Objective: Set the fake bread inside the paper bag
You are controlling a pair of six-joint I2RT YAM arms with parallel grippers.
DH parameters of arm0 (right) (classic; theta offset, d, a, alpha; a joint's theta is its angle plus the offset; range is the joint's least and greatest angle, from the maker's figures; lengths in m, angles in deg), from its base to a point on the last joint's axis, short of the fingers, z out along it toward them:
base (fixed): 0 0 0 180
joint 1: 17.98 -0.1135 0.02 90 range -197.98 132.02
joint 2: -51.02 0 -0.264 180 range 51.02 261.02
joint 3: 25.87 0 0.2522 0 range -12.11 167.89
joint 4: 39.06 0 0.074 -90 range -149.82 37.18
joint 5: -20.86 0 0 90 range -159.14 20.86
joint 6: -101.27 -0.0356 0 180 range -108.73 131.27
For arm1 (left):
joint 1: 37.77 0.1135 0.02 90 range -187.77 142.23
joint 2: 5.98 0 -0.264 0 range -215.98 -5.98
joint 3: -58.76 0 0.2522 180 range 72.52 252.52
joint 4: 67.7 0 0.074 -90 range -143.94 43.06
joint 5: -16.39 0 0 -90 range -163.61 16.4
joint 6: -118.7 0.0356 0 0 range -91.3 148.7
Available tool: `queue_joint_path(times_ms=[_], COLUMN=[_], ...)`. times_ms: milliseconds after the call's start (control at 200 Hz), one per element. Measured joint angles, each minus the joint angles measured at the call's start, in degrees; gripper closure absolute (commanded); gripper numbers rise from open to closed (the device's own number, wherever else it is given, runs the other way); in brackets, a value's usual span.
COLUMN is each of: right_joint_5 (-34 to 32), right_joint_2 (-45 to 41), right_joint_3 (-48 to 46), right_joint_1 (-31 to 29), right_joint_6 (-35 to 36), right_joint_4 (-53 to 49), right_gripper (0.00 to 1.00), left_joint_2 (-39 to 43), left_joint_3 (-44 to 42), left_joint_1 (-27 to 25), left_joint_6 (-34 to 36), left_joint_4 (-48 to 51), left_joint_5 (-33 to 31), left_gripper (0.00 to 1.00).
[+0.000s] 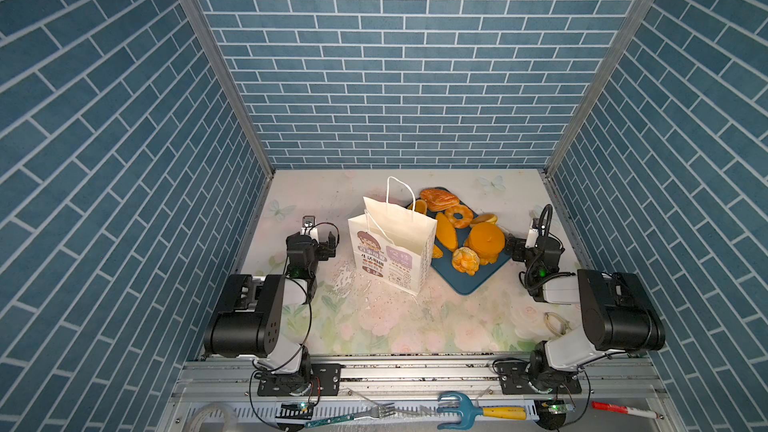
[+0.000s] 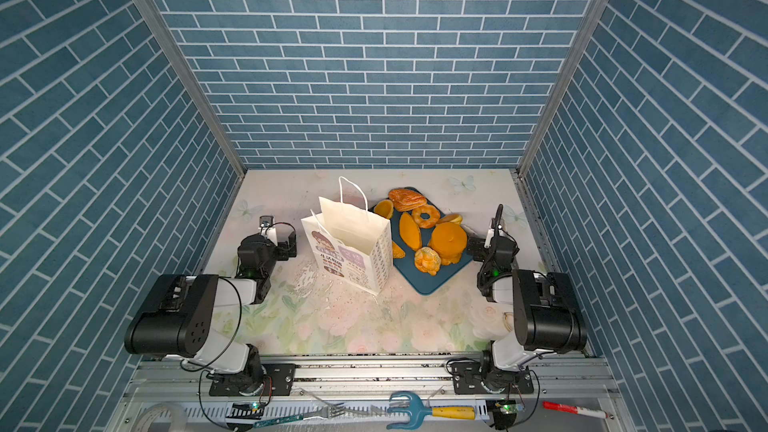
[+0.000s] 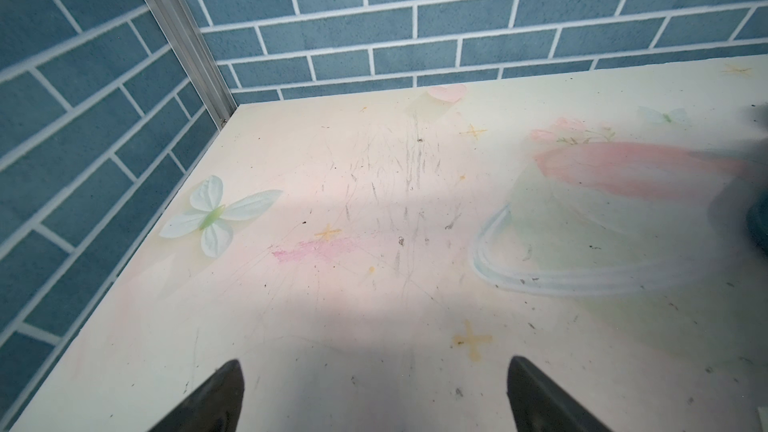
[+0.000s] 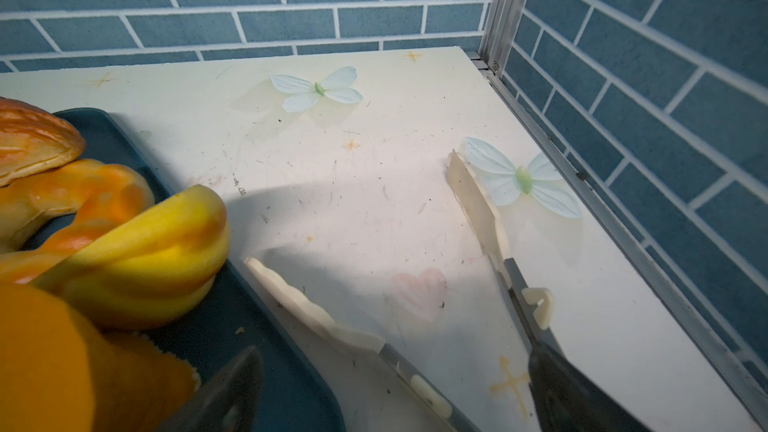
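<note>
The fake bread (image 1: pixel 486 238) lies just beside my released right gripper (image 4: pixel 351 209), probably for short reach; my released left gripper (image 3: pixel 374 363) stands near the paper bag (image 1: pixel 395 243).

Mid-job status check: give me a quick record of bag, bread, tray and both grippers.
bag: paper bag upright, mouth open, left of the tray
bread: fake bread piled on the tray, none held
tray: dark blue, flat on the table
left gripper: left gripper open, empty, over bare table
right gripper: right gripper open, empty, beside the tray's right edge
</note>
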Motion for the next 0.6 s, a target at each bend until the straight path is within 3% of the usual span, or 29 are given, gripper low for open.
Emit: queue_joint_path(times_ms=[125, 600], right_joint_5=[0.1, 0.0], right_joint_2=[0.0, -0.5], right_joint_3=[0.0, 0.0], right_joint_1=[0.2, 0.2], right_joint_6=[0.1, 0.0], right_joint_4=[0.0, -0.1], right_gripper=[0.07, 0.1], left_joint_2=[0.0, 0.2], left_joint_3=[0.0, 0.0], left_joint_1=[0.0, 0.0], left_joint_6=[0.0, -0.2], left_joint_4=[0.0, 0.0], left_joint_5=[0.0, -1.0], left_gripper=[0.0, 0.0])
